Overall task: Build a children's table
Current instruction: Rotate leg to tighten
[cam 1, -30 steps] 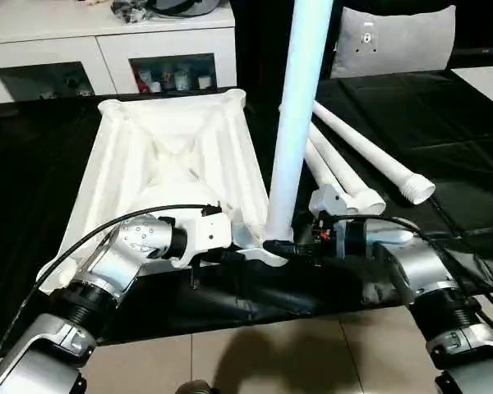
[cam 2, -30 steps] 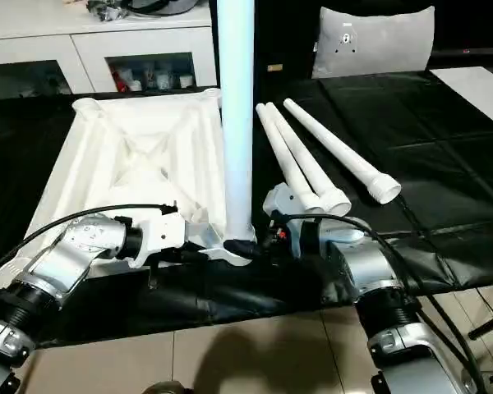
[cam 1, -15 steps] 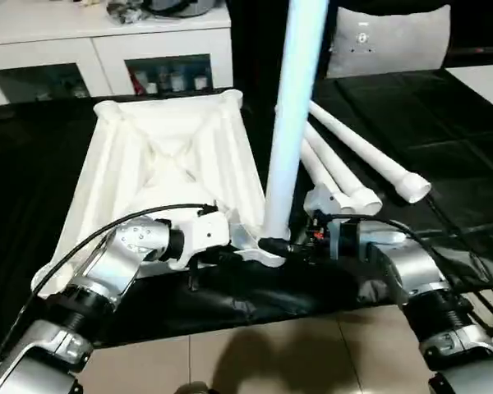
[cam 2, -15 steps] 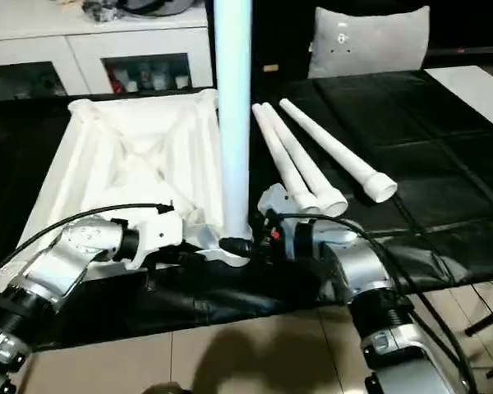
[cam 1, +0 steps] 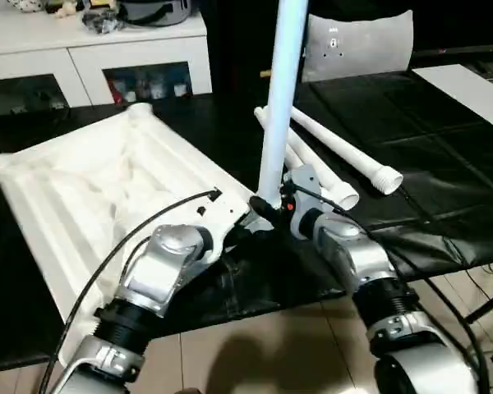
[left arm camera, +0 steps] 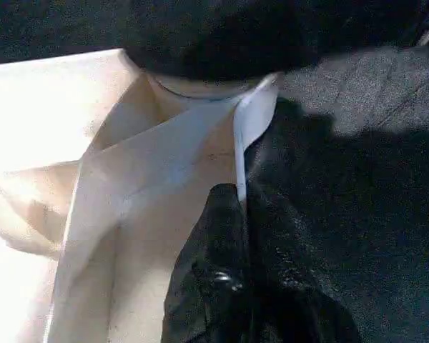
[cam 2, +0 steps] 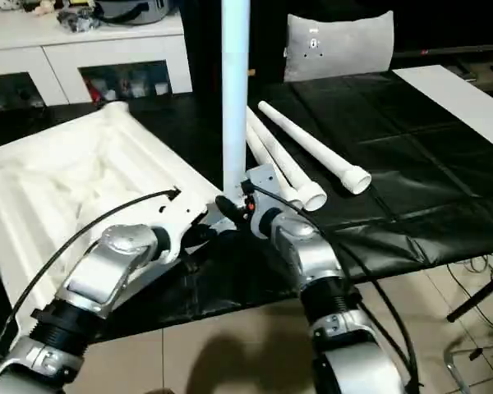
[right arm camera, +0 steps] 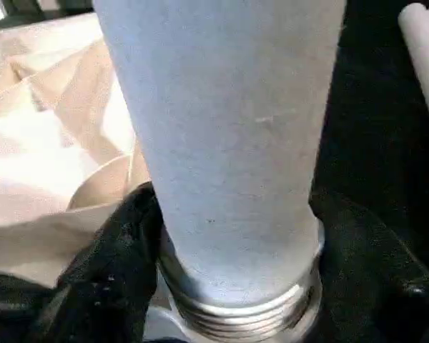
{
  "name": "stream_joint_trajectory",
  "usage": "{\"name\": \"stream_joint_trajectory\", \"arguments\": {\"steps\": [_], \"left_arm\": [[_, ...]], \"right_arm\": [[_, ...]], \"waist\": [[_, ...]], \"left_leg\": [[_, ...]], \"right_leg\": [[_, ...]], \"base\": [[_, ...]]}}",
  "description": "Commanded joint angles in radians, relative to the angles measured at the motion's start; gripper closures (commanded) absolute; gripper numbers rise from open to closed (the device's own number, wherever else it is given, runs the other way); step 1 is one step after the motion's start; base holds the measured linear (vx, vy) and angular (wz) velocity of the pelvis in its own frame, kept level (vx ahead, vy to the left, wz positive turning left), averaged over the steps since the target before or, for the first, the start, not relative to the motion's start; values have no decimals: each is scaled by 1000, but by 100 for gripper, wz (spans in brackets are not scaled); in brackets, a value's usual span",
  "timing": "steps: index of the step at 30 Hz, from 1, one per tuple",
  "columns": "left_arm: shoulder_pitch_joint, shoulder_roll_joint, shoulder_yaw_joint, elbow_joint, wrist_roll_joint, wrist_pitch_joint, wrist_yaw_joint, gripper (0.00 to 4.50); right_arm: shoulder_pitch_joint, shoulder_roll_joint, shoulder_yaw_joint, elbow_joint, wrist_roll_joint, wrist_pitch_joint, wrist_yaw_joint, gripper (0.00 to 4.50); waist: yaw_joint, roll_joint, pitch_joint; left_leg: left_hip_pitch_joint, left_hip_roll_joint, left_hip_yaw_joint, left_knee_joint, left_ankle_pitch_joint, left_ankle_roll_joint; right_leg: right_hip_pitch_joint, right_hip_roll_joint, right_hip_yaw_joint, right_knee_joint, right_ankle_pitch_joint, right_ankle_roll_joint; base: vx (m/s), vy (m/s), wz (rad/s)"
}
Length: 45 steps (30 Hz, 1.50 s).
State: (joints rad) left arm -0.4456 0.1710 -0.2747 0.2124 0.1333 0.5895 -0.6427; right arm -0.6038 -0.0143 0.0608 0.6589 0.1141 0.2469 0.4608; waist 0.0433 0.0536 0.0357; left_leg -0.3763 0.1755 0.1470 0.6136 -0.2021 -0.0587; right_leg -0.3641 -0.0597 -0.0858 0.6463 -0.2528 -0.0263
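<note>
1. Left eye view: the table top point(cam 1: 82, 197) lies underside up on the black table point(cam 1: 411, 148), ribs showing. One leg point(cam 1: 279, 98) stands upright at its near corner, between both grippers. Three spare legs point(cam 1: 345, 156) lie just beside it, their near ends close behind the right gripper.
2. Right eye view: the right gripper point(cam 2: 230, 207) meets the upright leg at its base. The left gripper point(cam 2: 199, 230) sits at the top's near rim.
3. Left wrist view: the left gripper's fingers point(left arm camera: 222, 236) are pinched together on the thin white rim of the table top, by the corner socket point(left arm camera: 200, 86).
4. Right wrist view: the right gripper's black fingers point(right arm camera: 121, 243) are clamped either side of the leg, just above its threaded end point(right arm camera: 236, 304). Threads still show, so I judge it not fully seated. If the leg tilts while turning, it may cross-thread or jam; if the rim slips, the top will spin with it.
</note>
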Motion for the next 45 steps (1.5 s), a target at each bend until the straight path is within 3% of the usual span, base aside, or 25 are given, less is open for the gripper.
{"name": "stream_joint_trajectory", "arguments": {"steps": [1,3,6,12,14,15,16,17,18,19,20,24,31,32,33,36,40,42,45], "left_arm": [[-13,-3,-48,-50,11,-3,0,450],[-13,22,-51,-51,22,-10,-1,450],[-14,47,-49,-49,33,-17,-13,450],[-9,108,-78,-30,31,-71,-67,450],[-7,126,-84,-19,24,-98,-96,450],[-6,139,-88,-13,21,-115,-114,450],[-5,158,-95,-2,18,-141,-141,450],[-5,170,-99,4,15,-162,-160,450],[-5,176,-101,8,13,-173,-172,450],[-6,181,-102,11,10,-183,-181,450],[-7,191,-106,17,6,-199,-199,450],[-8,235,-145,38,-2,-284,-297,450],[-30,265,-185,81,-8,-379,-394,450],[-33,267,-190,85,-11,-393,-409,450],[-38,268,-196,95,-13,-415,-430,450],[-46,270,-205,110,-14,-447,-456,450],[-54,278,-219,124,-10,-485,-504,450],[-56,280,-224,127,-11,-495,-513,450],[-59,282,-229,145,-13,-530,-538,450]], "right_arm": [[12,46,41,28,5,29,23,74],[13,38,39,28,5,16,24,62],[25,21,34,11,5,-12,36,30],[92,-36,13,-110,40,-17,128,4],[126,-71,9,-170,66,-17,186,4],[148,-96,13,-204,75,-16,223,4],[182,-139,25,-254,80,-20,281,4],[200,-168,34,-281,81,-27,316,4],[208,-184,36,-294,81,-29,333,4],[215,-196,38,-305,81,-30,345,4],[221,-219,35,-321,83,-25,365,4],[213,-320,25,-353,83,-14,450,4],[173,-409,32,-344,73,-26,522,4],[164,-415,37,-337,67,-37,532,4],[155,-422,45,-331,61,-46,548,4],[144,-433,64,-326,56,-57,581,4],[140,-445,106,-328,52,-66,649,4],[139,-443,115,-325,61,-57,675,40],[137,-444,142,-322,75,-48,734,46]], "waist": [[7,-7,-51],[8,-2,-53],[12,-3,-56],[20,-6,-52],[23,-3,-54],[26,8,-52],[29,1,-54],[31,-1,-55],[34,-1,-56],[33,6,-56],[32,2,-56],[38,6,-53],[48,2,-56],[49,2,-56],[47,-8,-56],[52,-3,-55],[55,-5,-57],[54,-5,-57],[57,-5,-58]], "left_leg": [[2,61,-18,-78,-90,65],[1,58,-17,-75,-59,78],[-1,57,-16,-71,-39,91],[1,61,-17,-77,-78,86],[2,62,-17,-77,-76,85],[1,61,-19,-76,-79,86],[3,63,-18,-75,-85,87],[3,63,-19,-76,-78,90],[2,62,-18,-74,-70,95],[0,60,-17,-72,-64,98],[0,60,-18,-73,-67,97],[0,58,-16,-71,-84,94],[2,60,-15,-69,-54,107],[2,60,-15,-68,-54,108],[0,59,-13,-68,-50,112],[1,59,-12,-67,-49,118],[-1,62,-13,-66,-37,129],[0,62,-13,-66,-34,129],[0,62,-13,-64,-32,140]], "right_leg": [[43,-100,65,-86,-11,-226],[42,-99,63,-80,48,-233],[43,-99,62,-77,103,-240],[44,-98,63,-83,63,-218],[41,-99,63,-80,76,-222],[40,-98,63,-81,76,-218],[42,-96,63,-81,88,-207],[44,-96,63,-80,103,-206],[44,-96,63,-80,118,-204],[43,-95,62,-79,142,-209],[43,-96,62,-78,143,-215],[46,-96,62,-85,77,-216],[42,-95,61,-78,100,-232],[42,-96,60,-78,101,-232],[43,-95,60,-78,104,-233],[42,-97,61,-78,88,-231],[42,-98,60,-75,95,-232],[42,-98,59,-73,99,-234],[41,-96,58,-72,107,-242]], "base": [[0,0,0],[0,0,0],[0,0,0],[0,0,0],[0,0,0],[0,0,0],[0,0,0],[0,0,0],[0,0,0],[0,0,0],[0,0,0],[0,0,0],[0,0,0],[0,0,0],[0,0,0],[0,0,0],[0,0,0],[0,0,0],[0,0,0]]}}
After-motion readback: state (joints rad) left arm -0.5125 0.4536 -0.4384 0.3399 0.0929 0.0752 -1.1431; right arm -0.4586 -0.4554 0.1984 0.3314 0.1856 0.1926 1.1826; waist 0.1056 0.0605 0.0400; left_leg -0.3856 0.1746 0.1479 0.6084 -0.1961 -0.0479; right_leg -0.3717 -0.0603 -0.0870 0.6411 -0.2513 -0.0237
